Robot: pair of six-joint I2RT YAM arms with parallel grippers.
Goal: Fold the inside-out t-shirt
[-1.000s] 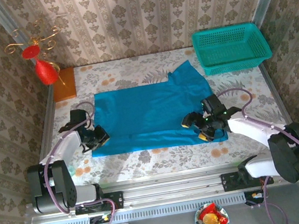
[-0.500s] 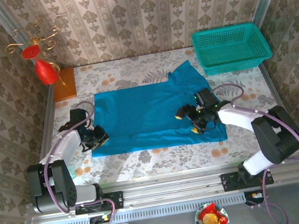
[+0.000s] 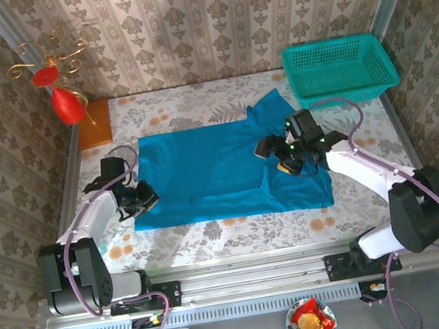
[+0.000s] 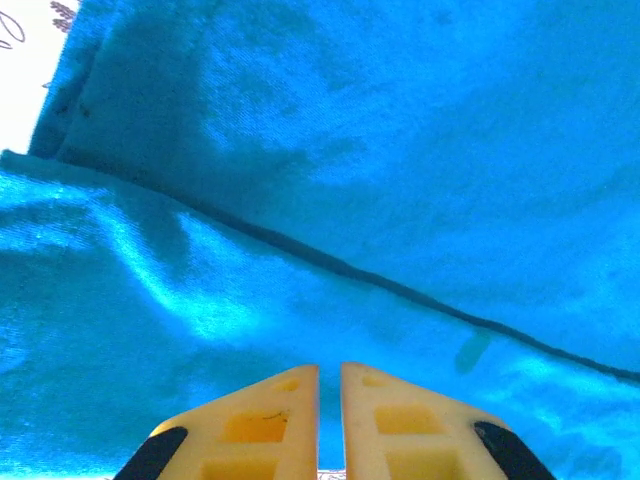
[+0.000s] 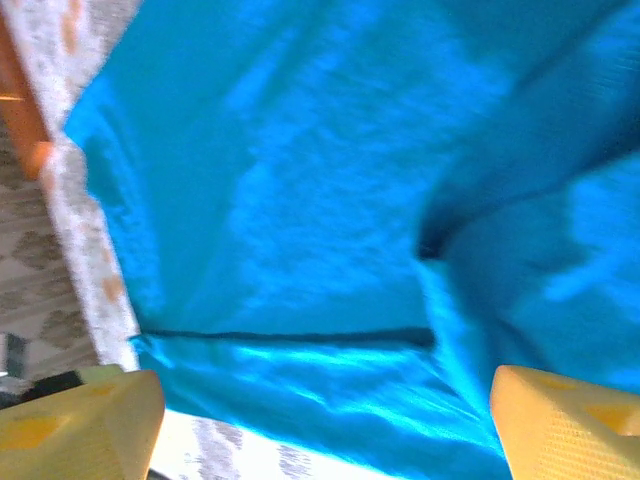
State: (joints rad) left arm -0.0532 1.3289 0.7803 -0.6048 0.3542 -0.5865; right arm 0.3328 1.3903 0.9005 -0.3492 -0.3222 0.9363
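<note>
the inside-out t-shirt is spread flat on the flowered table, the left gripper is closed at its left edge, pinched cloth being hard to make out, and the right gripper is held wide open over its right side.

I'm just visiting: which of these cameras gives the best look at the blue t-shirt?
The top external view. It takes in nearly the whole blue t-shirt, spread out on the flowered table, so its outline is clear. Both wrist views are close-ups: just patches of blue cloth crossed by a dark seam or fold line.
</note>
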